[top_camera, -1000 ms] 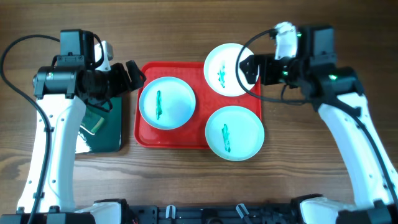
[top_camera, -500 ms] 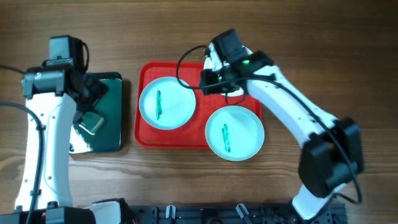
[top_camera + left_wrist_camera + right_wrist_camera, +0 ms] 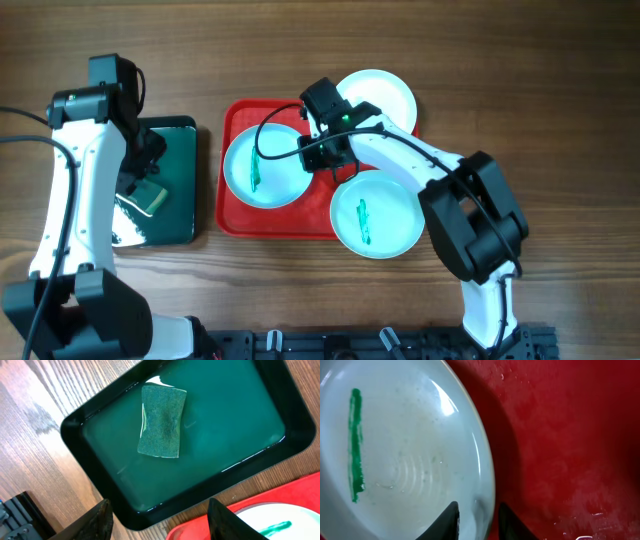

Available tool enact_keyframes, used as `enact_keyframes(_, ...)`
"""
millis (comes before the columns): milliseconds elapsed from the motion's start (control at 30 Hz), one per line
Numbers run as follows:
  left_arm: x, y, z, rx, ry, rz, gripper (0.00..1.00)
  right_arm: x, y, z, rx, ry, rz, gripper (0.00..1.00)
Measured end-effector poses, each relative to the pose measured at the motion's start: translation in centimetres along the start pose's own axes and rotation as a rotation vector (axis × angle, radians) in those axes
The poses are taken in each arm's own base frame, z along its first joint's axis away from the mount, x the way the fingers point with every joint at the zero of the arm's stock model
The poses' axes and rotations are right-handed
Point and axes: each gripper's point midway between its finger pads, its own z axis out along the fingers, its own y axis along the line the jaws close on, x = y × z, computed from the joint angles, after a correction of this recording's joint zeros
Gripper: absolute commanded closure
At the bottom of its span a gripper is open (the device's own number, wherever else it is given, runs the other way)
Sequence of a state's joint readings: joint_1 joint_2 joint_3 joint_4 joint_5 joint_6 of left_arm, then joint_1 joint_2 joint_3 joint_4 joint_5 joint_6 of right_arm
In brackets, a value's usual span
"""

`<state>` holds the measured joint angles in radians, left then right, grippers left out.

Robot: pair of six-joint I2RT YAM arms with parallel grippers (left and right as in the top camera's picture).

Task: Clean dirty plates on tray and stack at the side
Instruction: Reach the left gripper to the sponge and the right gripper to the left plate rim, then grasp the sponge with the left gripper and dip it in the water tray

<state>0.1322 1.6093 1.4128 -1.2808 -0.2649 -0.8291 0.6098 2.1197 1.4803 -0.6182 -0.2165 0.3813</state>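
Wood-grain bench [image 3: 560, 60] carries everything, with the red tray [image 3: 235, 218] at the middle of the overhead view. Nearest, at lower right of that view, one plate [image 3: 395, 235] with a green smear overhangs the tray's corner. Further in, the left plate [image 3: 275, 185] lies flat inside the tray, its smear [image 3: 355, 445] unwiped. The right jaws are closing and straddle its right-hand rim, one tip over the white and one over the red, not pinching. At far left of the frame the left jaws hang wide apart above the dark green tray [image 3: 240, 425] of water, where a sponge [image 3: 161, 422] lies untouched. Farthest, at upper right, the third plate [image 3: 390, 88] overlaps the tray's corner, its centre partly hidden by the right arm. These plates look stiff, glossy and probably wet, so likely slippery; whether they would break I cannot tell. The thin raised rim seems the only hold, and a plate pinched there will want to tilt, so a firm, deep bite is wise.
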Motion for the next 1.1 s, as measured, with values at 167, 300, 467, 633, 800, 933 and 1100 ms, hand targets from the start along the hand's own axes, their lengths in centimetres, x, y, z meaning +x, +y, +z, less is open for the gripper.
enact_keyframes(167,-0.2,-0.8,1.5,-0.016,0.012,-0.006,0.57,-0.3,-0.4,0.7,0.017,-0.009,0.014,0.96)
enact_keyframes(300,-0.3,-1.3,2.6,-0.036,0.016,-0.033,0.67,-0.6,-0.3,0.7,0.014,-0.018,0.017,0.96)
enact_keyframes(467,-0.3,-1.6,4.6,-0.083,0.030,-0.038,0.67,-0.6,-0.3,0.7,0.013,-0.019,0.016,0.96)
enact_keyframes(633,-0.6,-1.0,6.9,-0.162,0.043,-0.046,0.71,-0.7,-0.3,0.7,0.012,-0.020,0.016,0.96)
enact_keyframes(800,-2.4,-0.3,8.1,-0.177,0.022,-0.008,0.66,-0.7,-0.3,0.7,0.012,-0.020,0.016,0.96)
enact_keyframes(933,-3.0,-1.0,8.7,-0.140,0.019,0.062,0.67,-0.7,-0.3,0.7,0.012,-0.021,0.016,0.96)
enact_keyframes(1100,-1.1,-0.5,11.1,-0.137,0.076,0.145,0.68,-0.7,-0.3,0.7,0.013,-0.021,0.016,0.96)
